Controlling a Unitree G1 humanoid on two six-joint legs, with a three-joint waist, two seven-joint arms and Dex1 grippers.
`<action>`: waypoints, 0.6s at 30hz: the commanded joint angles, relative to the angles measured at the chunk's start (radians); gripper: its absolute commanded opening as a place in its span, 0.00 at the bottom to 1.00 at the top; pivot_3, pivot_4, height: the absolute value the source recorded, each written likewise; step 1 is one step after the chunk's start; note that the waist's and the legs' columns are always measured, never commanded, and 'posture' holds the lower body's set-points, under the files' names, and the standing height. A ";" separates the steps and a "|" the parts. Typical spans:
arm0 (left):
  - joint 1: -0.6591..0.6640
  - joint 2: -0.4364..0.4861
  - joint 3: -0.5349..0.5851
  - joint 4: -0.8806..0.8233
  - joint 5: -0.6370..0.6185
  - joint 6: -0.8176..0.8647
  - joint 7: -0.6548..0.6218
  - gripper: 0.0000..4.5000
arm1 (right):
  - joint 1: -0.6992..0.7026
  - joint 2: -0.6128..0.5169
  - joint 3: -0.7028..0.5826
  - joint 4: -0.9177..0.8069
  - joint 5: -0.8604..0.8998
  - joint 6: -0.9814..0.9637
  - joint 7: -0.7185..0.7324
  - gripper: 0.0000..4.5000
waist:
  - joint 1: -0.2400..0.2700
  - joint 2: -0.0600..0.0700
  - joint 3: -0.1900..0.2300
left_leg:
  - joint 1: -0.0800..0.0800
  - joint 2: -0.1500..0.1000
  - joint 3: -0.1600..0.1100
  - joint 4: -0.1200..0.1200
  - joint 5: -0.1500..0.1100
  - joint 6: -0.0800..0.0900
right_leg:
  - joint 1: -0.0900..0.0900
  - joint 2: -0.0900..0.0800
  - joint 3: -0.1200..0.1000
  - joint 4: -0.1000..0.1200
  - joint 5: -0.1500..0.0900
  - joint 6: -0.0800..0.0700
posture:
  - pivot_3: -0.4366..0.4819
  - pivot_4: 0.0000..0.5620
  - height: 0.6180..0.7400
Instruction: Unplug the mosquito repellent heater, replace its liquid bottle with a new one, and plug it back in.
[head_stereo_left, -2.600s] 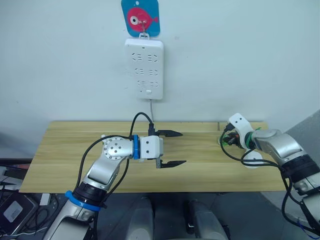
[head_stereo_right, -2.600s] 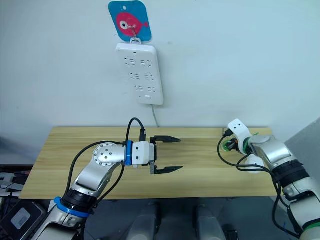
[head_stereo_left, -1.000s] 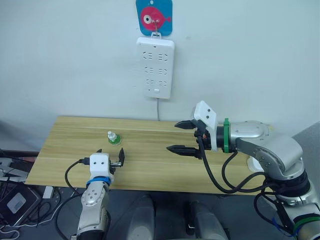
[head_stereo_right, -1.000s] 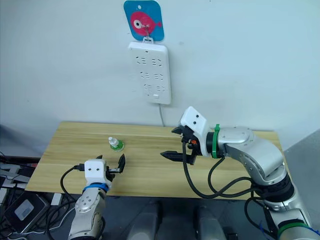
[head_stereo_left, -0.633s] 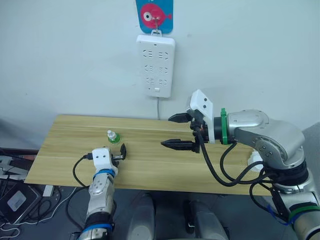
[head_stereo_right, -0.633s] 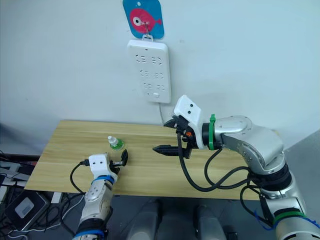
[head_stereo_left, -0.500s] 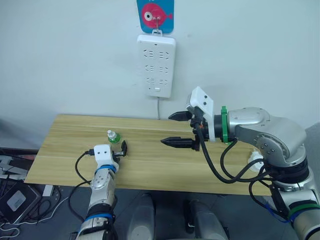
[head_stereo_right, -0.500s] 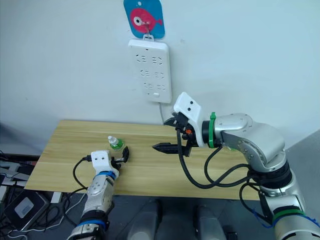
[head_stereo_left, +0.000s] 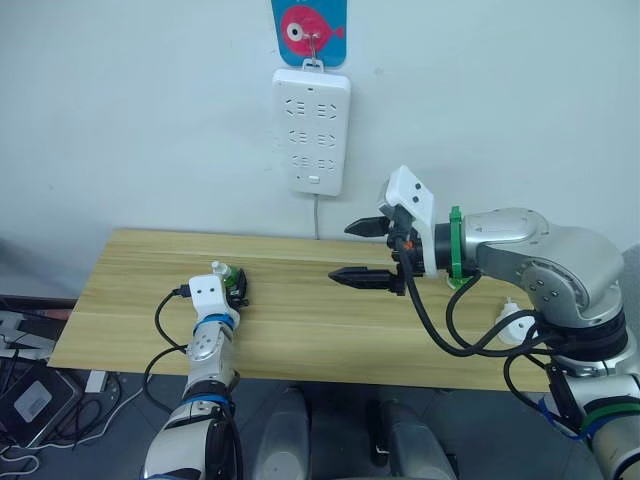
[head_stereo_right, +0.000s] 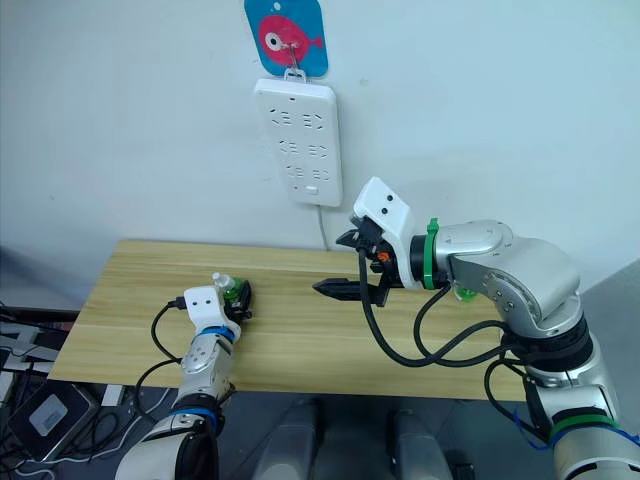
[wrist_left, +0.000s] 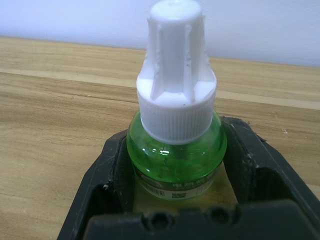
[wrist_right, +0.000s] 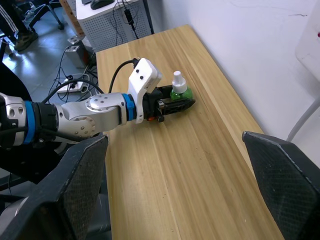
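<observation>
**A:** Where is the mosquito repellent heater?

**B:** A small white rounded object (head_stereo_left: 512, 322) lies at the far right of the wooden table (head_stereo_left: 300, 340), partly hidden behind the right arm. It is probably the heater, but it is too covered to be sure. Just behind the arm something green (head_stereo_left: 461, 283) peeks out, too hidden to name.

**A:** And the liquid bottle?

**B:** A small green bottle (wrist_left: 175, 155) with a tall white ribbed cap stands upright on the left part of the table. It is see-through green; I cannot make out how much liquid it holds. A label runs round its base, too small to read.

**A:** What are the claws doing?

**B:** The left gripper (head_stereo_right: 238, 297) has a black finger (wrist_left: 107, 175) on each side of the bottle's body, close against the glass, gripping it low down. The right gripper (head_stereo_left: 368, 252) hangs above the middle of the table, fingers spread wide and holding nothing.

**A:** Anything on the wall?

**B:** A long white power strip (head_stereo_left: 311, 132) hangs from a hook on a blue card with a pink fish (head_stereo_left: 309, 30), its cord dropping behind the table.
</observation>
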 joint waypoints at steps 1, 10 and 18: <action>0.036 0.020 -0.070 -0.080 0.058 -0.003 -0.054 0.51 | 0.066 -0.017 -0.066 -0.029 -0.003 -0.053 -0.016 1.00 | 0.001 0.000 0.000 | 0.000 0.000 0.000 0.000 0.000 0.000 | 0.000 0.000 0.000 0.000 0.000 0.000 | 0.78 0.46 1.00; 0.148 0.212 -0.444 -0.764 -0.010 0.399 -0.703 0.51 | 0.387 -0.086 -0.027 -0.076 -0.127 -0.316 0.000 1.00 | 0.024 -0.001 -0.001 | -0.001 0.000 0.000 -0.001 -0.001 -0.002 | 0.000 0.000 -0.001 0.000 0.002 -0.003 | 0.78 0.37 1.00; -0.021 0.323 -0.574 -0.755 -0.041 0.502 -1.089 0.51 | 0.420 -0.019 0.015 -0.038 -0.179 -0.430 -0.010 1.00 | -0.007 -0.001 -0.002 | 0.000 0.001 0.000 0.003 0.000 -0.001 | 0.000 0.002 0.001 0.001 0.000 -0.001 | 0.72 0.35 1.00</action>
